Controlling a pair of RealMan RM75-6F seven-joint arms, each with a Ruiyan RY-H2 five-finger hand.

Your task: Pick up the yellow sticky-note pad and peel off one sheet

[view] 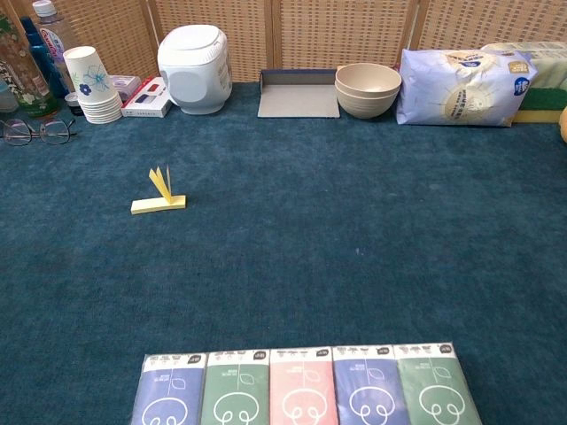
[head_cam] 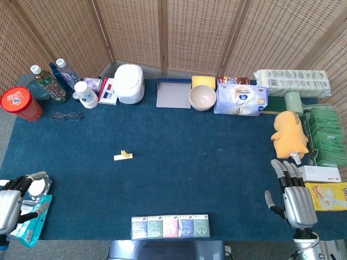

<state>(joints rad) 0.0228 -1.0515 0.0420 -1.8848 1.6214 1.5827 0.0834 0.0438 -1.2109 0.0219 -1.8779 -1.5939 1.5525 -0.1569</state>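
Note:
The yellow sticky-note pad (head_cam: 123, 156) lies flat on the blue table cloth, left of centre, with a sheet or two curled upright at one end (view: 159, 197). My left hand (head_cam: 12, 199) hovers at the near left edge, far from the pad, fingers apart and holding nothing. At the near right edge my right hand (head_cam: 295, 195) is also empty, its fingers stretched out. Neither hand appears in the chest view.
Five tissue packs (head_cam: 170, 226) line the front edge. Bottles (head_cam: 50, 81), paper cups (head_cam: 85, 95), glasses (head_cam: 67, 115), a white cooker (head_cam: 129, 83), a tray (head_cam: 173, 95), bowls (head_cam: 202, 98) and a wipes bag (head_cam: 241, 99) fill the back. An orange plush (head_cam: 290, 134) and boxes (head_cam: 324, 186) sit right.

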